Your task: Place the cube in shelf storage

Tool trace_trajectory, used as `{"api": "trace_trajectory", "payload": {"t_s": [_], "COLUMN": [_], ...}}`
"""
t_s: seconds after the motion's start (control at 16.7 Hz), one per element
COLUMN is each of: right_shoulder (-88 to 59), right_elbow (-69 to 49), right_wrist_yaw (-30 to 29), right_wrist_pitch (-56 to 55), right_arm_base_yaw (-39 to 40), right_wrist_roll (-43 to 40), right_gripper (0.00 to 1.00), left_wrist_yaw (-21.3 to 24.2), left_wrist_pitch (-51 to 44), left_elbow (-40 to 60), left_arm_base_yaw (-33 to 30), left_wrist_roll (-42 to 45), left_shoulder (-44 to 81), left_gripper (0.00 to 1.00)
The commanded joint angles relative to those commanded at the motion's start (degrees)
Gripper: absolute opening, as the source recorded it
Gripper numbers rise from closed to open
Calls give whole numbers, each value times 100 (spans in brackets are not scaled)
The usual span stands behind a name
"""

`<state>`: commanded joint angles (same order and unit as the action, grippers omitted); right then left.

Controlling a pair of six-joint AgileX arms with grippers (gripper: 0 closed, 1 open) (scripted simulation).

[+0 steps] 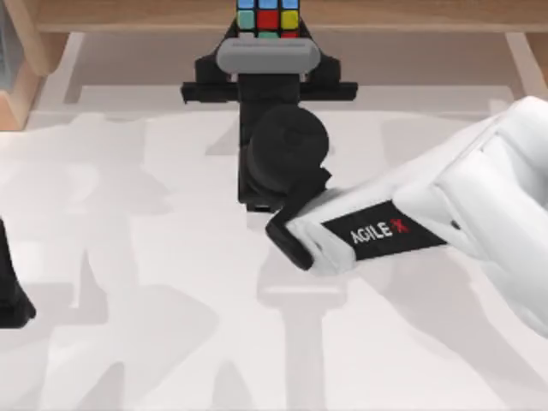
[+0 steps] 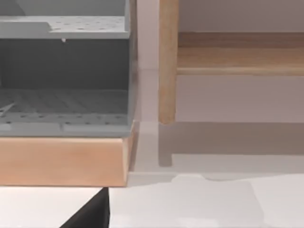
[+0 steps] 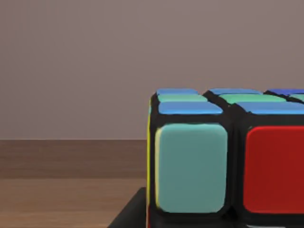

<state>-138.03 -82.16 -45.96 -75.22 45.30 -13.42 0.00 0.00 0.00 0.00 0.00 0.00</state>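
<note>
The cube (image 1: 267, 17), black-framed with blue, red and yellow stickers on top, sits at the front edge of the shelf storage (image 1: 411, 15), whose long wooden board runs along the back of the table. My right gripper (image 1: 267, 38) reaches in from the right and is shut on the cube, with black fingers on either side of it. In the right wrist view the cube (image 3: 228, 161) shows teal and red faces just above the brown shelf board (image 3: 66, 190), in front of a pale back panel. My left arm (image 1: 10, 291) is parked at the left edge.
A grey perforated rack (image 2: 64, 76) on a wooden base (image 2: 61, 161) stands beside a shelf post (image 2: 167, 61) at the back left. The white tabletop (image 1: 171, 300) stretches in front. The right arm's white forearm (image 1: 445, 214) crosses the right half.
</note>
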Motion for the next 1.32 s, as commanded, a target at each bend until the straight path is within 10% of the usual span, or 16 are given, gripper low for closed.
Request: {"api": "trace_trajectory", "payload": {"t_s": [1.2,1.32], "right_shoulder": [-1156,-1156], "right_elbow": [-2798,-2798], "right_wrist_yaw": [710,710], "right_wrist_pitch": [1844,1844], "right_arm_base_yaw": [-728,-728], "right_wrist_roll": [283,283], "right_gripper": [0,15], "left_wrist_yaw": [0,0], "left_wrist_pitch": [0,0], "left_elbow": [0,0], "left_arm_base_yaw": [0,0], "left_wrist_roll": [0,0], "left_shoulder": [0,0], "left_gripper": [100,100]}}
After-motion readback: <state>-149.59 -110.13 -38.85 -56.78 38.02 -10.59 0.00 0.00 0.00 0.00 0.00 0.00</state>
